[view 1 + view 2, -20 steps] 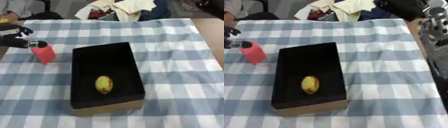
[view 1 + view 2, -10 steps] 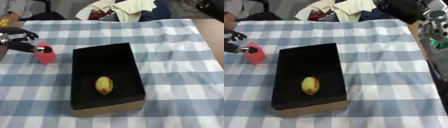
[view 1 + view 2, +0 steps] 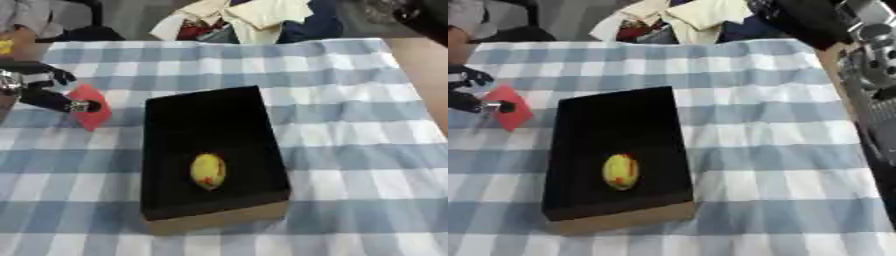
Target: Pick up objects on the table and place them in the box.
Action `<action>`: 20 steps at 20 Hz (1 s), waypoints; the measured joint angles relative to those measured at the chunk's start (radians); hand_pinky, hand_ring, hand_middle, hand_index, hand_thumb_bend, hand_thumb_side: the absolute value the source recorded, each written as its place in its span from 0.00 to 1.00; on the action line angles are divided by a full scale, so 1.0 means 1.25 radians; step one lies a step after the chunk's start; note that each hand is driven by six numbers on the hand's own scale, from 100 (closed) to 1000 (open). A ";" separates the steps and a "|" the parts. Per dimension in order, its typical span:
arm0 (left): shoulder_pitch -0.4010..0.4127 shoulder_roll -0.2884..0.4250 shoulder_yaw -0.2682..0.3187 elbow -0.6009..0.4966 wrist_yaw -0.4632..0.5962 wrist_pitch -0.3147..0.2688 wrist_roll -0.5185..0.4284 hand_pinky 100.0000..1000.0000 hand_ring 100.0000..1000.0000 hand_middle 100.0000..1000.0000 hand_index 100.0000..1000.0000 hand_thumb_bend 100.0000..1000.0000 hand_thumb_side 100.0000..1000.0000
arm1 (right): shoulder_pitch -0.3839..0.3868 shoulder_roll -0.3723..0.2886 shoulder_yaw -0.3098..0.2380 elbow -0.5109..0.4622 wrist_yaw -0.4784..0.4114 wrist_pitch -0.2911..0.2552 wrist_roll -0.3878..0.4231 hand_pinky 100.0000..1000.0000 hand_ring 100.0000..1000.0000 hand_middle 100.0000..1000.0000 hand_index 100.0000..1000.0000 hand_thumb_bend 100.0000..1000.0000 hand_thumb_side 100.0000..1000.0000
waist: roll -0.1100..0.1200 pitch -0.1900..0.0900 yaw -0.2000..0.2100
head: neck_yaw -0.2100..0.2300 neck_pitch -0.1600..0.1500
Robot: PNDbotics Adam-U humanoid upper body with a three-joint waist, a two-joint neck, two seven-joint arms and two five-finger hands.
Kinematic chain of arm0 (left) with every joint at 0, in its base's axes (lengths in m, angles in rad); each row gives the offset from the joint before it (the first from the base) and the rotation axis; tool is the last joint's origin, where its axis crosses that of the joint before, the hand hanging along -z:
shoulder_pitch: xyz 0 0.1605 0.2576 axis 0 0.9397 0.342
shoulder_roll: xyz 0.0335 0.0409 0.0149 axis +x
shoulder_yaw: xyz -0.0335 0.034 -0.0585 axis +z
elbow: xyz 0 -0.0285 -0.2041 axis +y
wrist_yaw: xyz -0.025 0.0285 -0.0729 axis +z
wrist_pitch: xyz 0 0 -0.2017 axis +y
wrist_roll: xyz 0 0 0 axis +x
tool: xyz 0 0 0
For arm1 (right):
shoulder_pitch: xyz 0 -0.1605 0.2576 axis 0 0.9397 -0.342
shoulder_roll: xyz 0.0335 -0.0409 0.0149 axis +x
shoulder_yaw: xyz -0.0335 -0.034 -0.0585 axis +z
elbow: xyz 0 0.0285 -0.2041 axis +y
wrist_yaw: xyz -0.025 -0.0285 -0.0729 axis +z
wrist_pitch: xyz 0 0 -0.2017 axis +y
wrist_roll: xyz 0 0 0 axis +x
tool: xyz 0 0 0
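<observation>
One box (image 3: 210,125), black inside with a tan cardboard front wall, sits on the table (image 3: 350,140), which is covered with a blue-and-white checked cloth. The box lies a little left of the table's middle, its long side running from the near edge toward the far edge. Inside it lies one fruit (image 3: 208,171), yellow with a red patch, resting on the box floor toward the near end.

One red block (image 3: 91,106) is at the left side of the table, just left of the box's far left corner and apart from it. It is tilted, one corner pointing down. The left hand (image 3: 39,90) comes in from the left edge and has its fingers spread at the block, with a dark fingertip (image 3: 86,106) pressed against the red face. Whether the block touches the cloth or is lifted off it cannot be told.

One robot hand shows clearly; the right hand is not clearly visible. In the right eye view, silver and black robot parts (image 3: 872,65) stand past the table's right edge.

Beyond the far edge lies one heap of clothes (image 3: 254,17), cream, red and dark blue.

No writing, label or brand can be read on anything.
</observation>
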 measured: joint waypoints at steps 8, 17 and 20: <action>-0.001 -0.015 0.001 0.032 -0.005 0.015 0.016 0.83 0.90 0.82 0.99 0.43 0.90 | 0.000 0.000 -0.001 0.000 0.001 0.000 0.000 0.83 0.79 0.70 0.79 0.00 0.81 | -0.003 0.006 -0.004 | 0.005 -0.008; -0.009 -0.025 0.015 0.068 -0.028 0.018 0.033 0.80 0.86 0.74 0.96 0.36 0.85 | 0.000 0.000 -0.005 0.000 0.001 0.000 -0.001 0.83 0.80 0.70 0.78 0.00 0.82 | -0.003 0.008 -0.006 | 0.007 -0.014; -0.009 -0.029 0.015 0.073 -0.028 0.017 0.035 0.79 0.84 0.69 0.94 0.32 0.84 | 0.000 0.001 -0.005 0.000 0.001 0.000 0.000 0.83 0.80 0.70 0.78 0.00 0.82 | -0.004 0.011 -0.006 | 0.007 -0.014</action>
